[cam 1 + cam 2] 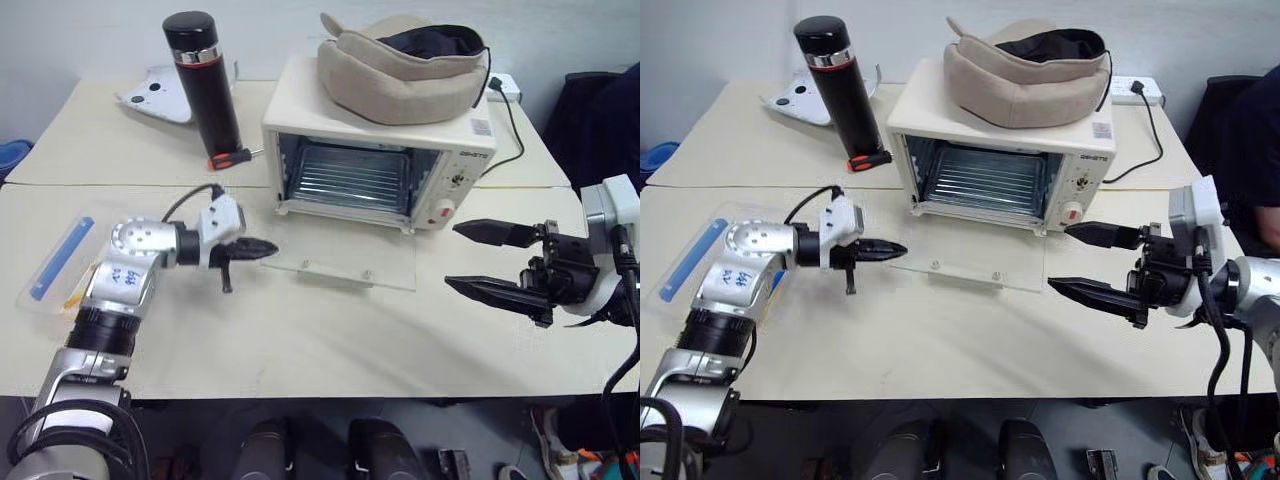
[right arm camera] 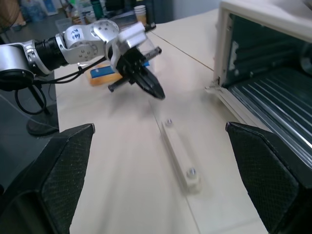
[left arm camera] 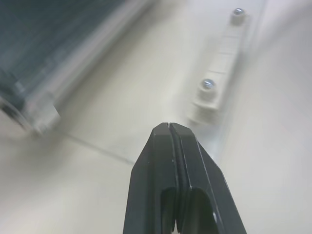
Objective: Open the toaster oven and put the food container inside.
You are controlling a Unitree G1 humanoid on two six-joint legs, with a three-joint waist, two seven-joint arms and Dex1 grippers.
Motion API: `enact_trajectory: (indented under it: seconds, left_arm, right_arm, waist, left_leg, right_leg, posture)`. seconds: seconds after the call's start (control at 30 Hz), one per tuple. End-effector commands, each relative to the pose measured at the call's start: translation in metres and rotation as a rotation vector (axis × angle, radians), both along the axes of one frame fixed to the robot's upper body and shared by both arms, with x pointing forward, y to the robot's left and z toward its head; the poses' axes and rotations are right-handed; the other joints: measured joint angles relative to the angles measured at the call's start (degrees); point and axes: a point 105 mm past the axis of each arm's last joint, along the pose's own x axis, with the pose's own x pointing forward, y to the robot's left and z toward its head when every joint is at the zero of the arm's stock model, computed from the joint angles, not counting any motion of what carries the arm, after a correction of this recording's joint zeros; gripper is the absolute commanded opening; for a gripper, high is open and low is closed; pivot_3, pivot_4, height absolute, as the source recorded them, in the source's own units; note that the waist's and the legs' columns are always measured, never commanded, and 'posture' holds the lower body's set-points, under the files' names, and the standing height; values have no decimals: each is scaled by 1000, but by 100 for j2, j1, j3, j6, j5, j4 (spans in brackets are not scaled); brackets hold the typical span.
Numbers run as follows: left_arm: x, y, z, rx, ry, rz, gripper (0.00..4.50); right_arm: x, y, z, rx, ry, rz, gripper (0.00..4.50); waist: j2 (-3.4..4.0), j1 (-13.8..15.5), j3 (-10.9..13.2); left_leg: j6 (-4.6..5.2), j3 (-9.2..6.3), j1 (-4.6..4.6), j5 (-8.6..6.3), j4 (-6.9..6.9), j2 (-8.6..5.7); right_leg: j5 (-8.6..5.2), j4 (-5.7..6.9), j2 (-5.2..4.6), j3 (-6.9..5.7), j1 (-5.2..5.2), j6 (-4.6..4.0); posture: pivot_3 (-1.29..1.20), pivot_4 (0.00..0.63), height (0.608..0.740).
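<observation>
Right pincer [image 1: 478, 262] spread wide, left pincer [image 1: 262, 250] clenched empty at open oven [image 1: 378, 135] door, container [image 1: 55, 268] left on desk [image 1: 330, 340].

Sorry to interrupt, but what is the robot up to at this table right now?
It is loading a toaster oven. The oven's glass door already lies open, flat on the table. The left gripper, shut and empty, sits at the door's edge; the right gripper hangs open to the right. The food container waits on the table's left, untouched.
</observation>
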Motion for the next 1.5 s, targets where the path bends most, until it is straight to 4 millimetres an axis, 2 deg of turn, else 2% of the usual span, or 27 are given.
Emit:
enact_trajectory:
  seconds: [0.03, 0.13, 0.23, 0.27, 0.33, 0.4, 0.5, 0.6, 0.73, 0.77, 0.83, 0.9, 1.0, 1.2, 1.33, 1.5]
  left_arm:
    - [-4, 0, 0, 69, -68, -3, 23]
    - [-5, 7, 4, 43, -93, 76, 23]
    - [-20, 14, 18, -80, -46, 135, 23]
    - [-35, 20, 22, -121, -14, 148, 201]
    - [-58, 28, 24, -157, 34, 181, 600]
    - [-81, 40, 28, -229, 59, 268, 1188]
    - [-113, 57, 32, -319, 80, 416, 2130]
    - [-145, 82, 25, -326, 83, 608, 3053]
    - [-187, 113, 8, -322, 126, 845, 4259]
    - [-197, 121, 5, -314, 130, 911, 4466]
    - [-211, 144, 4, -318, 94, 1079, 4466]
    - [-217, 163, 7, -368, 54, 1224, 4466]
    - [-224, 189, 12, -551, 21, 1448, 4466]
    - [-223, 205, 0, -897, 187, 1708, 4466]
    - [-204, 199, 14, -1083, 283, 1758, 4466]
    - [-174, 194, 27, -1192, 317, 1782, 4466]
  right_arm:
    - [-2, 10, 13, -13, -44, 68, 4500]
    - [7, 22, 16, -16, -56, 138, 4500]
    - [12, 30, 12, -28, -50, 189, 4500]
    - [16, 33, 10, -34, -52, 210, 4500]
    - [25, 39, 4, -58, -63, 232, 4500]
    - [38, 44, -3, -80, -52, 257, 4500]
    - [50, 54, -4, -78, -44, 322, 4500]
    - [63, 63, -2, -80, -59, 365, 4500]
    - [72, 72, 1, -72, -56, 430, 4500]
    - [73, 74, 2, -72, -60, 449, 4500]
    - [74, 79, 4, -74, -70, 480, 4500]
    - [75, 82, 5, -75, -82, 500, 4500]
    - [76, 90, 8, -66, -93, 532, 4500]
    - [78, 94, 9, -68, -90, 553, 4500]
    - [79, 95, 11, -54, -82, 551, 4500]
    - [78, 95, 11, -44, -77, 541, 4500]
  waist:
    - [0, 0, 0]
    - [0, -27, 0]
    - [0, -63, 0]
    - [0, -79, 0]
    - [-1, -182, 1]
    - [-1, -217, 1]
    - [2, -219, 2]
    - [3, -199, 3]
    - [2, -167, 2]
    - [2, -157, 2]
    - [2, -157, 2]
    - [2, -160, 2]
    - [3, -183, 2]
    - [3, -198, 1]
    - [3, -190, 1]
    - [7, -196, 0]
  left_leg:
    - [3, -4, 0, -2, 1, -1]
    - [3, -13, 3, -5, 1, -1]
    - [0, -19, 3, -5, -6, 1]
    - [-1, -19, 2, -5, -12, 2]
    - [-2, -19, 0, -5, -16, 5]
    - [-2, -24, 1, -5, -19, 3]
    - [-3, -29, 3, -5, -16, 4]
    - [-8, -35, 5, -3, -14, 3]
    - [-11, -39, 5, -6, -17, 1]
    - [-11, -39, 4, -11, -16, 1]
    - [-11, -44, 4, -18, -18, -2]
    - [-16, -46, 4, -25, -20, -2]
    - [-35, -50, 6, -35, -24, -1]
    - [-21, -50, 6, -31, -30, 1]
    - [-21, -50, 9, -31, -29, 1]
    - [-34, -50, 13, -30, -28, -4]
  right_leg:
    - [0, -6, -3, -2, 4, 0]
    - [0, -18, -7, -6, 14, 0]
    - [0, -10, -5, -11, 15, 0]
    - [0, -4, -4, -12, 14, 0]
    - [0, -8, -2, -14, 12, 0]
    - [0, -14, -3, -14, 16, 0]
    - [0, -22, -5, -13, 20, 0]
    - [-1, -40, -5, -15, 23, -2]
    - [-1, -49, -6, -19, 26, -3]
    - [-2, -52, -7, -20, 26, -5]
    - [-3, -55, -11, -22, 27, -7]
    - [-3, -56, -13, -21, 26, -9]
    - [-4, -52, -13, -22, 23, -13]
    - [-5, -51, -13, -21, 21, -14]
    - [-5, -51, -15, -19, 22, -14]
    - [-4, -51, -19, -19, 27, -20]
  posture:
    - [0, 150, 740]
    - [0, 150, 740]
    - [0, 150, 740]
    - [0, 150, 740]
    - [0, 150, 740]
    - [0, 150, 740]
    - [0, 150, 740]
    - [0, 150, 740]
    - [0, 150, 740]
    - [0, 150, 740]
    - [0, 150, 740]
    - [0, 150, 740]
    - [0, 150, 740]
    - [0, 150, 740]
    - [0, 150, 740]
    - [0, 150, 740]
